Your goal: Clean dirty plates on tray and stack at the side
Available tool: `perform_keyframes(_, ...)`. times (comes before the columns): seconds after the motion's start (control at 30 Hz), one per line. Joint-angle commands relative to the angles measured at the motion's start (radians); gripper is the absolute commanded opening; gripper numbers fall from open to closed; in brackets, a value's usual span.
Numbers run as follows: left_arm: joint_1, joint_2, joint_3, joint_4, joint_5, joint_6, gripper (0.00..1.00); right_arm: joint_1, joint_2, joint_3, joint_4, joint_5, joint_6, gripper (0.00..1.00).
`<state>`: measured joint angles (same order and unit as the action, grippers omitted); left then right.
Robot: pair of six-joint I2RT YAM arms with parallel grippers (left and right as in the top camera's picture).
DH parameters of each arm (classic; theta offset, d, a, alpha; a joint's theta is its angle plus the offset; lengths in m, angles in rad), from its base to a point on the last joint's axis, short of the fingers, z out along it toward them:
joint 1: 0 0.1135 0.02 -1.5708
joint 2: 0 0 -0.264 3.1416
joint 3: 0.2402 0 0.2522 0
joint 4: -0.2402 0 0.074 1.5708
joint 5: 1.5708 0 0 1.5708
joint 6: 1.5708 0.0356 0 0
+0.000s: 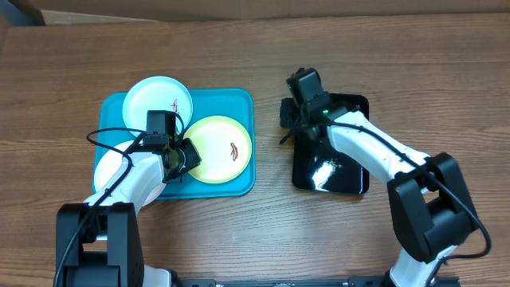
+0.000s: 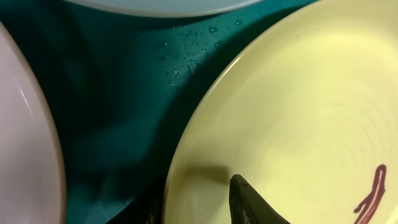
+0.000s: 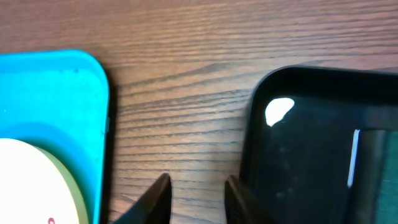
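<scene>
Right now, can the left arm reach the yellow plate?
Probably yes. The left hand sits right at the edge of the yellow plate on the tray, with one finger over the rim. Nothing lies between them; the white plate and blue plate sit aside.

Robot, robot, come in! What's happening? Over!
Left gripper at yellow plate rim, grip unclear. Right gripper open, beside black tray. Plate smeared, on teal tray. Nothing blocking.

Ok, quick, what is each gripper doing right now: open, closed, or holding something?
Left gripper: straddles the yellow plate at its rim; whether it is clamped cannot be told.
Right gripper: open, holding nothing.
</scene>
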<state>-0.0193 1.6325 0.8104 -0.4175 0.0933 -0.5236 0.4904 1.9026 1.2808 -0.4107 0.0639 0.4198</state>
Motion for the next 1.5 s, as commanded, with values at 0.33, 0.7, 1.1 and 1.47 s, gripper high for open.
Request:
perform_keyframes(0.33,-0.002,0.023,-0.005,0.000,0.012,0.004,0.34,0.008,0.032,-0.005,0.040,0.115,-0.009,0.41)
perform_keyframes(0.7,-0.002,0.023,-0.005,0.000,0.012,0.004,0.34,0.008,0.083,-0.006,0.043,0.119,-0.009,0.30)
perform_keyframes(1.1,-0.002,0.023,-0.005,0.000,0.012,0.004,0.34,0.008,0.086,-0.006,0.063,0.026,0.002,0.07)
perform_keyframes(1.47,-0.002,0.023,-0.005,0.000,0.012,0.004,0.34,0.008,0.086,-0.006,0.092,-0.006,0.101,0.06)
